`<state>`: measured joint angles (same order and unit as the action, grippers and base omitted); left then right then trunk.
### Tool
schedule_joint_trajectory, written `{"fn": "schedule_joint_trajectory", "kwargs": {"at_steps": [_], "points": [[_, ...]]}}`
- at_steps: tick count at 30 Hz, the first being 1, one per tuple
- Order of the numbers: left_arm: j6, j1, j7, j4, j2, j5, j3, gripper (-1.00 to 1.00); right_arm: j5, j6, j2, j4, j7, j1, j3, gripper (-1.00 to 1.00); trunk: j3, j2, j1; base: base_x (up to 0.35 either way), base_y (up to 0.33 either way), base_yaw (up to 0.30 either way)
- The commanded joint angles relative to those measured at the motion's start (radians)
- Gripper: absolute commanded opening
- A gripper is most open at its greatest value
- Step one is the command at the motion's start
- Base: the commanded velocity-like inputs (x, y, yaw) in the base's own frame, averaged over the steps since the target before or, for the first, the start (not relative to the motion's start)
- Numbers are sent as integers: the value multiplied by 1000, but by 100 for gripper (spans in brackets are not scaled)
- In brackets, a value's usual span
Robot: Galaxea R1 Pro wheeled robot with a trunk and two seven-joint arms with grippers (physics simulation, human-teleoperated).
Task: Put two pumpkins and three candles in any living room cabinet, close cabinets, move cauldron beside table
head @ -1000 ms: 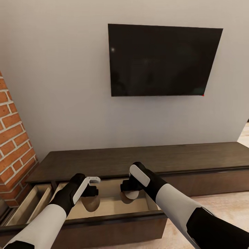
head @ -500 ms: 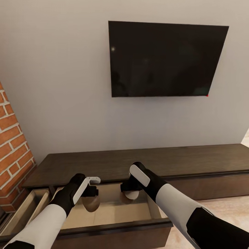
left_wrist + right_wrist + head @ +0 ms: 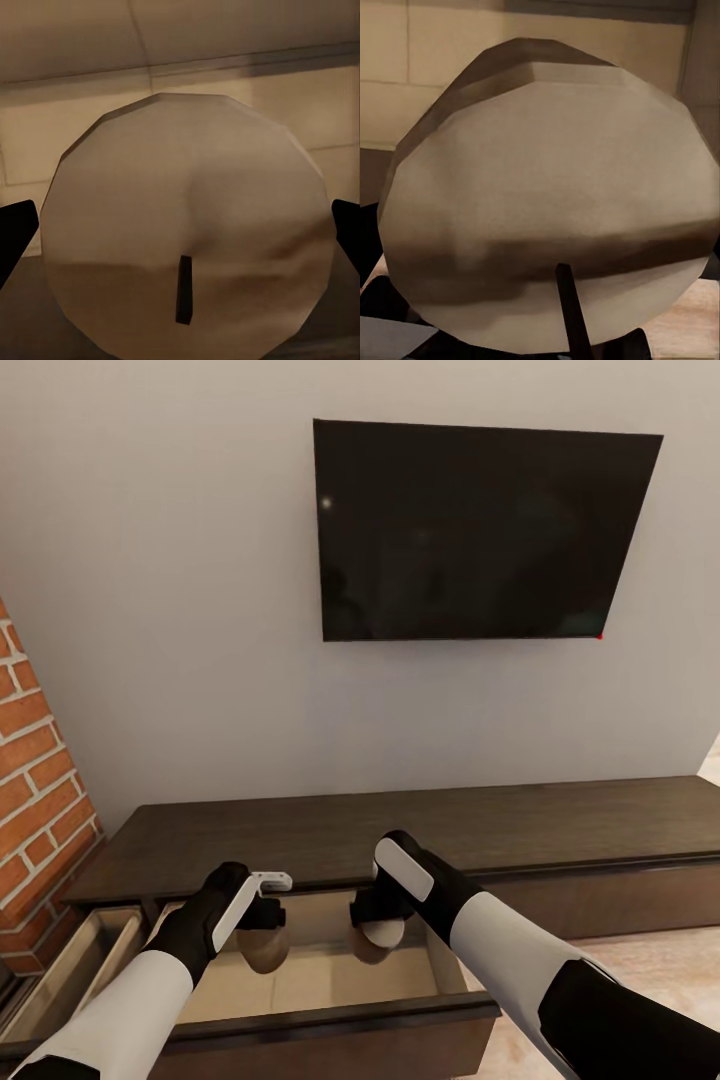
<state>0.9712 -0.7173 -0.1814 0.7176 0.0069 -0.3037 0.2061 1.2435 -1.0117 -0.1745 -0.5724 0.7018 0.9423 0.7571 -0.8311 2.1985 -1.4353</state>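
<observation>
Right now I have both arms reaching down over the open drawer (image 3: 330,980) of the cabinet (image 3: 420,830), each with a candle in its grip. My left gripper (image 3: 262,930) points down into the drawer and the left candle (image 3: 265,950) hangs from it, above the pale beige floor of the drawer, toward the drawer's left half. From the left wrist camera that candle (image 3: 187,232) sits squarely between the two dark fingertips (image 3: 15,236), whose tips show at either edge of its round face, so the jaws are closed on its sides at about the candle's own width. My right gripper (image 3: 378,925) hangs just beside it, toward the middle of the drawer, clamped on the right candle (image 3: 380,935); in the right wrist camera this candle (image 3: 547,202) lies a little tilted, with dark gripper parts showing under its lower edge. I cannot tell from the head view whether either candle touches the drawer floor.

Both candles are stubby faceted cylinders, matte cream, each with a short dark wick (image 3: 184,300) standing off-centre on its flat top. The cabinet is long and low, dark-brown wood with a fine grain and plain handle-less fronts. A second, narrower drawer (image 3: 70,975) stands open at its left end, beside the red-brick column (image 3: 40,790). A glossy black TV (image 3: 480,530) hangs on the flat white wall (image 3: 160,610).
</observation>
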Motion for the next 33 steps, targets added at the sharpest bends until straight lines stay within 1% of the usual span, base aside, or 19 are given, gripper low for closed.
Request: {"fn": "schedule_joint_trajectory", "kwargs": {"at_steps": [1, 9, 24, 33], "points": [[3, -1, -7, 1, 1, -10, 4, -100, 11, -1, 0, 1, 10, 1, 3, -100, -4, 8, -4, 0, 0, 0], [0, -1, -7, 2, 1, -12, 4, -100, 10, -4, 0, 3, 10, 1, 4, -100, -29, 64, -34, 0, 0, 0], [-50, -1, -7, 2, -3, -12, 11, -100, 10, 3, 0, 3, 10, 1, 4, -100, -76, 169, -92, 0, 0, 0], [-55, -1, -7, 2, -8, -12, 12, -100, 5, 13, 0, 8, 9, 1, 2, -100, -104, 232, -126, 0, 0, 0]]}}
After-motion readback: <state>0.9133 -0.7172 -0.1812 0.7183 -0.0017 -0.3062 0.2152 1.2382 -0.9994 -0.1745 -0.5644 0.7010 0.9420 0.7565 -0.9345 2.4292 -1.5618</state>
